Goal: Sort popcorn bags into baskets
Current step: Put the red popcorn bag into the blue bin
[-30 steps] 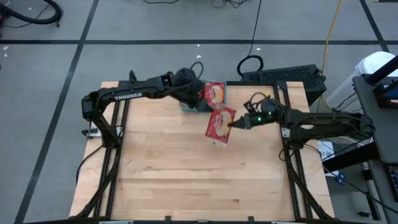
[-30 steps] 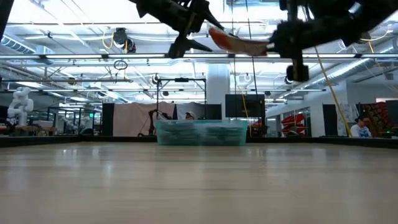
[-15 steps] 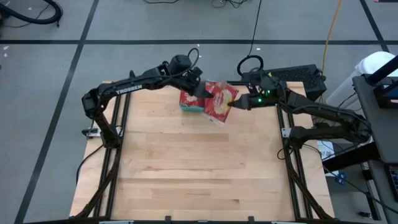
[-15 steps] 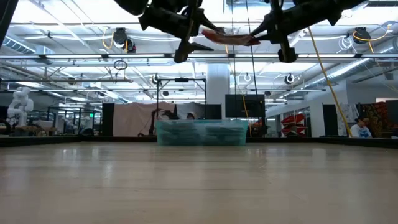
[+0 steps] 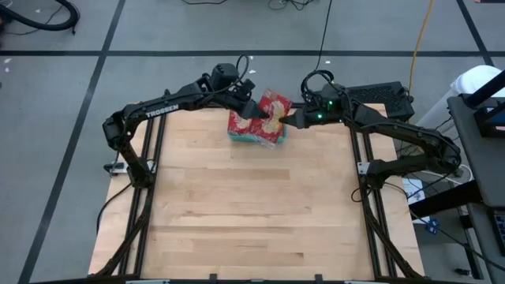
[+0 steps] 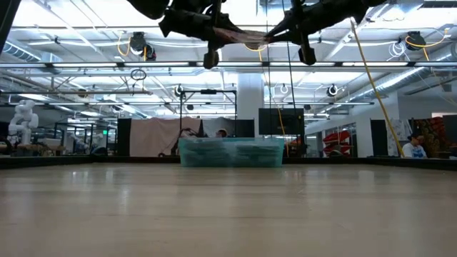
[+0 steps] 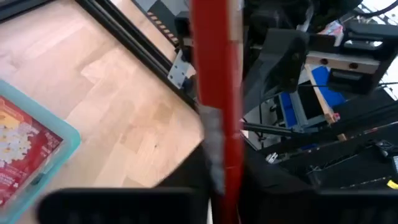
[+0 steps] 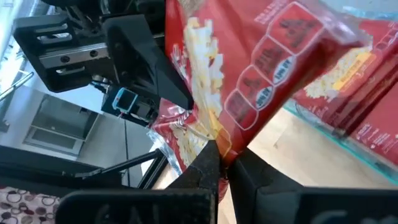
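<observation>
A red popcorn bag (image 5: pixel 274 105) with a yellow popcorn picture hangs high over the far edge of the table, spanning my two grippers (image 6: pixel 239 34). My left gripper (image 5: pixel 259 112) is shut on its left end and my right gripper (image 5: pixel 290 120) on its right end. Below it, the teal basket (image 5: pixel 246 140) stands on the table at the far middle (image 6: pixel 230 151). The basket holds other red bags (image 7: pixel 15 146) lying flat. My left gripper has the bag between its two fingers, and the bag shows edge-on (image 7: pixel 217 155) in its wrist view. The fingers come about level from the table's left side. The bag is clear of the basket and the table. My right gripper pinches the bag's edge (image 8: pixel 214 146) between its two fingertips, coming about level from the table's right side. The bag runs away from the fingers toward my left gripper (image 8: pixel 140 59), lifted clear and roughly level above the basket.
Bare wooden tabletop (image 5: pixel 252 213) spreads from the basket to the near edge. Black frame rails (image 5: pixel 367 205) run along both sides. A black device (image 5: pixel 379 96) and cables lie on the floor beyond the far right corner. A person (image 6: pixel 412 146) sits far off in the room.
My right gripper has carried the bag up and toward the far edge, until it is over the basket. My left gripper has swung toward the far edge and the bag, and has shut on its left end. The bag, earlier hanging tilted from one gripper, now spans both.
</observation>
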`<state>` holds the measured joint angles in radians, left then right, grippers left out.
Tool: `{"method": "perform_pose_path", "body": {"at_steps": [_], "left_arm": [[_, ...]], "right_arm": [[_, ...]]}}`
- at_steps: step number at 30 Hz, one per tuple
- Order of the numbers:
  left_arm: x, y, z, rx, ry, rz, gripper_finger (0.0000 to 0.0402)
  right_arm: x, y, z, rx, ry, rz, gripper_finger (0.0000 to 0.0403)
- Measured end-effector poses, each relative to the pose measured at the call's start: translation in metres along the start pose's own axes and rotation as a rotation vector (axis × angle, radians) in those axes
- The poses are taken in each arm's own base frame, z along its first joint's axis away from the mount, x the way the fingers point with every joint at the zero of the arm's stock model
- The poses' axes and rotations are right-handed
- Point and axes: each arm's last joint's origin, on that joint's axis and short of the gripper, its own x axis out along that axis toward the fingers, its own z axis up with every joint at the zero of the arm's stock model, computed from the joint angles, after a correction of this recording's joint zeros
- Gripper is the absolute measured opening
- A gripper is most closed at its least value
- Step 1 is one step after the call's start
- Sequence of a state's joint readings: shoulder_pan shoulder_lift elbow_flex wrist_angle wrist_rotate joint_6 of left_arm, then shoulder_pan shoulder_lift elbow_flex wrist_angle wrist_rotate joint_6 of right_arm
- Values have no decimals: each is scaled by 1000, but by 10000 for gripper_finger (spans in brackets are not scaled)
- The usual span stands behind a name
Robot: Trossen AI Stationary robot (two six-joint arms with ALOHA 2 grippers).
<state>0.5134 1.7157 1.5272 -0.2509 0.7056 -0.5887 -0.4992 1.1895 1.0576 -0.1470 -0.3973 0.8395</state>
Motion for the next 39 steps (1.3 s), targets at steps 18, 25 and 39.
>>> {"method": "perform_pose_path", "body": {"at_steps": [18, 25, 39], "left_arm": [[-41, 10, 46, 12, -257, -159, 21], [-30, 7, 42, 36, -277, -130, 15], [-45, 32, 51, -41, -320, -70, 16]], "right_arm": [[-27, -11, 47, -5, -289, 88, 208], [-25, -20, 61, -33, -287, 164, 198], [-23, -56, 83, 20, -160, 273, 207]]}}
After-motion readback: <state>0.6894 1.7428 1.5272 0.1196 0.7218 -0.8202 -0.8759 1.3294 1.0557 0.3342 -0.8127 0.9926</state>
